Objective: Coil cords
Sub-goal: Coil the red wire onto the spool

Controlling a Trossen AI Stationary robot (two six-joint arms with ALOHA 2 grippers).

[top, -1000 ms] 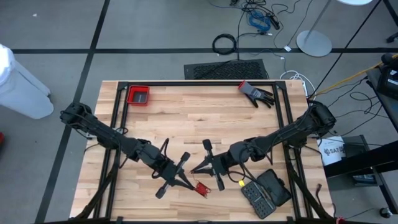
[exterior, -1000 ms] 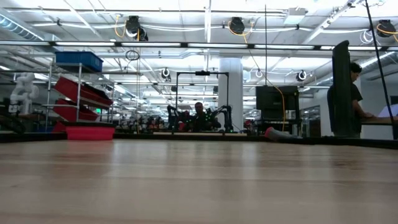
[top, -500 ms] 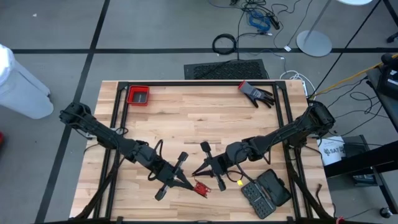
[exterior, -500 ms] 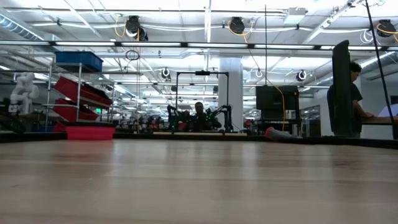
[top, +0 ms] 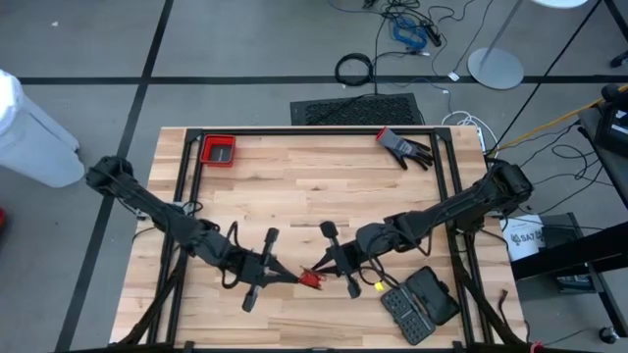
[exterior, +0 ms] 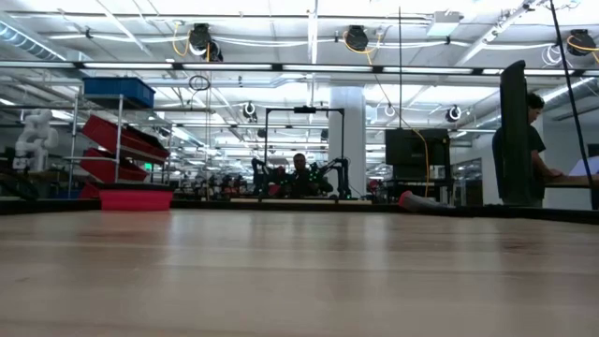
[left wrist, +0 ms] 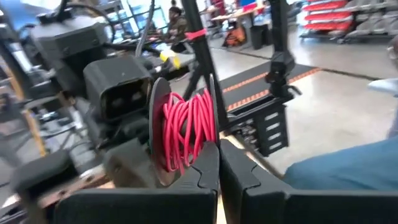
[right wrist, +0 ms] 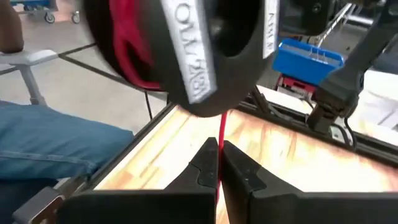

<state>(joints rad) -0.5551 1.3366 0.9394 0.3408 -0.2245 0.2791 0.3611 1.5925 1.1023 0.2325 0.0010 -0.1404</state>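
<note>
in the right wrist view, right gripper [right wrist: 218,163] pinches red cord [right wrist: 221,134].

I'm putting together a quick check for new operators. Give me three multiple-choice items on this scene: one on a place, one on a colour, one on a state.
1. Where is the small red tray?
A. At the table's far left corner
B. Beside the black case
C. On the floor

2. What colour is the cord wound on the spool?
A. Blue
B. Red
C. Yellow

3. How is the right gripper?
A. Wide open
B. Shut on the cord
C. Shut on the glove

Answers: 1 A, the high view shows it there. 2 B, the left wrist view shows red loops. 3 B, the red strand runs between its closed fingers.
</note>
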